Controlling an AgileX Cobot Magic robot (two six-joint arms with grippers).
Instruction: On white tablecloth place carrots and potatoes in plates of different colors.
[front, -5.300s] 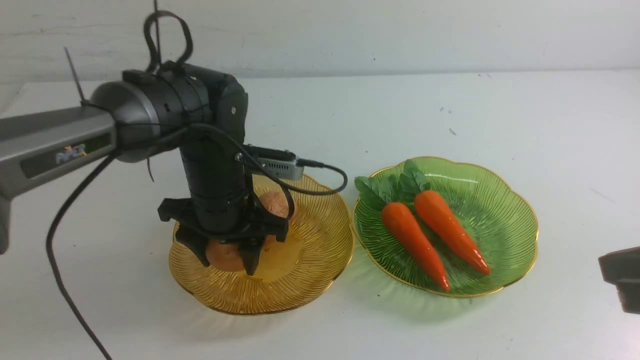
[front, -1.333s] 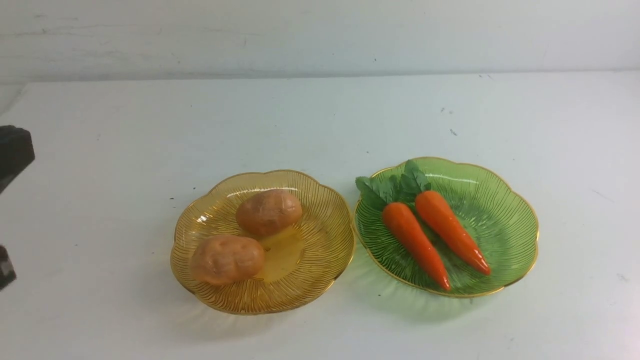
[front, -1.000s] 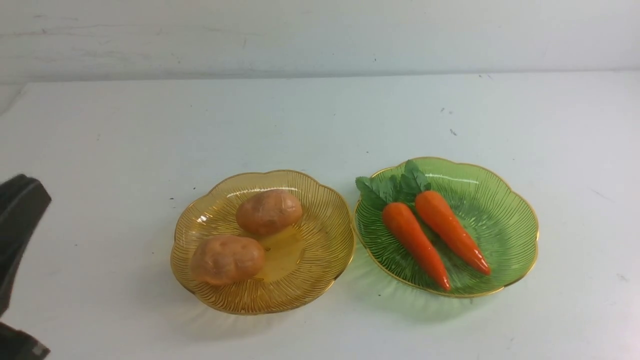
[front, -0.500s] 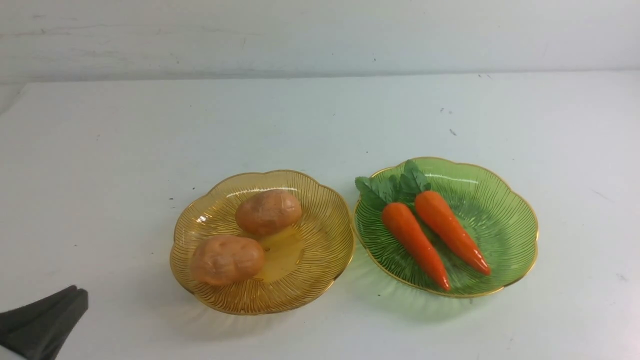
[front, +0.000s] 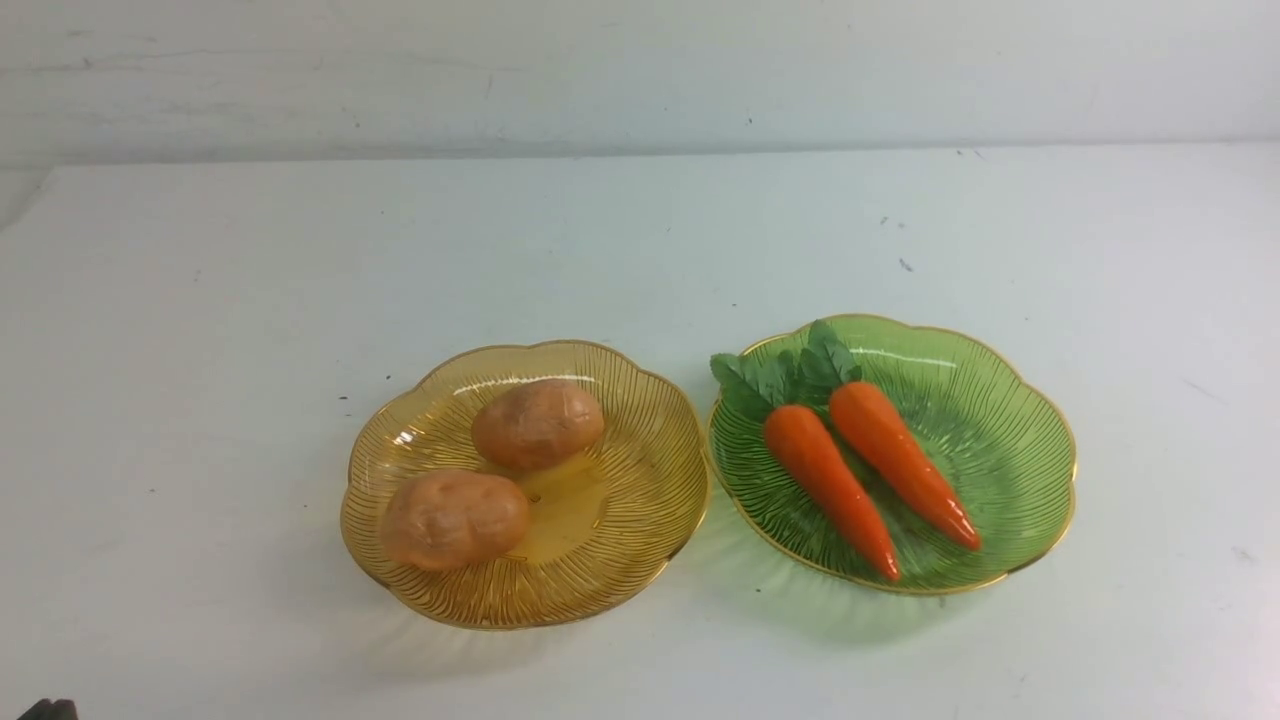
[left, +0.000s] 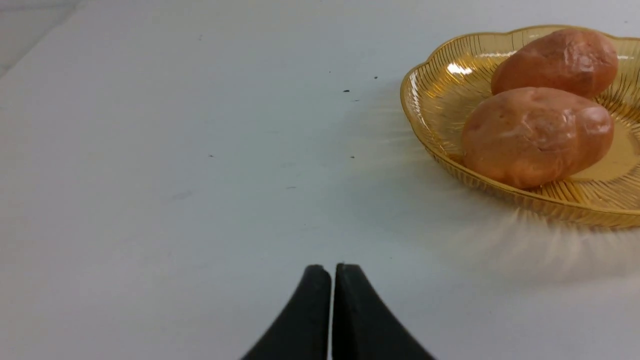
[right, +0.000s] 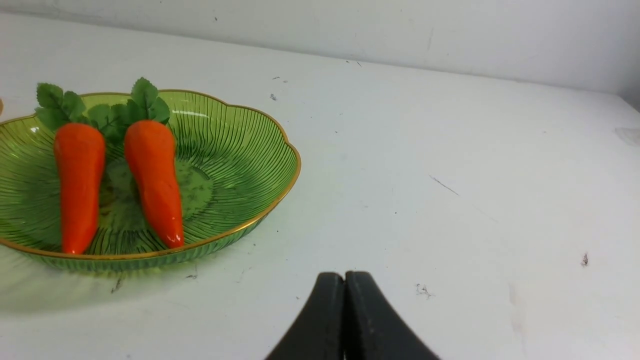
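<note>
A: Plates first: what do they look like, and where are they?

B: Two see-through ribbed plastic plates with scalloped gold rims sit close side by side on the white tablecloth (front: 620, 230). The amber plate (front: 640, 520) is on the left, the green plate (front: 1020, 440) on the right.

A: What is in them?

B: The amber plate holds two lumpy tan-orange potatoes, the far potato (front: 538, 423) and the near potato (front: 455, 518), close together. The green plate holds two bright orange carrots, the left carrot (front: 828, 487) and the right carrot (front: 900, 460), lying parallel, green leafy tops pointing away from the robot, tips toward it.

A: Any writing or labels?

B: I can read none.

A: And the surface and the room?

B: Smooth white cloth over the table, with a few small dark specks. A plain white wall (front: 640, 70) stands behind it.

A: The claws?

B: The left claw (left: 332, 270) is fully closed and empty, low over bare cloth, apart from the amber plate. The right claw (right: 345, 277) is likewise closed and empty, apart from the green plate.
</note>
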